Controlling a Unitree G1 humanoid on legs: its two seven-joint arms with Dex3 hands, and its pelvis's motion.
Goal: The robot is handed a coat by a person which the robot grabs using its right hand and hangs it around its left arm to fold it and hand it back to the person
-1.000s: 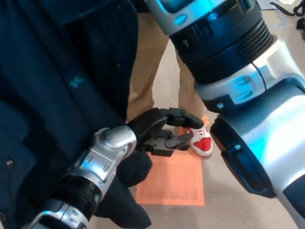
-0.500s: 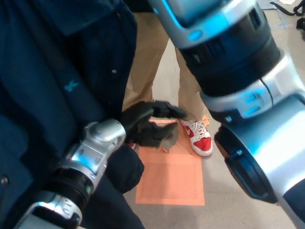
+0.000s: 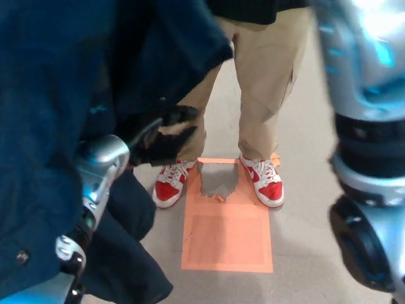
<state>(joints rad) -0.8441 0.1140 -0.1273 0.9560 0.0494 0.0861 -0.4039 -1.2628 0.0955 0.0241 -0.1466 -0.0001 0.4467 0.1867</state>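
Change since the earlier frame: right arm [image 3: 367,126] has swung out toward the right edge of the view. Left hand [image 3: 161,139] has drawn back to the left and sits higher. The coat [image 3: 44,95] now fills more of the left half. Both of the person's shoes now show, where only one did before.

1. Coat: dark navy, draped over the left arm [image 3: 95,171]. It hangs in heavy folds from the top left corner down to the bottom edge. One fold falls below the forearm, and a flap reaches across to the person's trousers.
2. Left hand: black, sticking out from under the coat and pointing right. Its fingers [image 3: 180,115] are spread, with trouser cloth visible in the gap. Nothing is held. The image is blurred here.
3. Right arm: silver and black segments along the right edge. Its hand is out of frame.
4. Person [image 3: 266,69]: khaki trousers and red-and-white shoes [image 3: 267,185], facing the robot. The toes are on either side of the mat's far end.
5. Mat [image 3: 228,240]: orange rectangle on the grey floor [image 3: 310,253], with a grey worn patch [image 3: 218,180] between the shoes.
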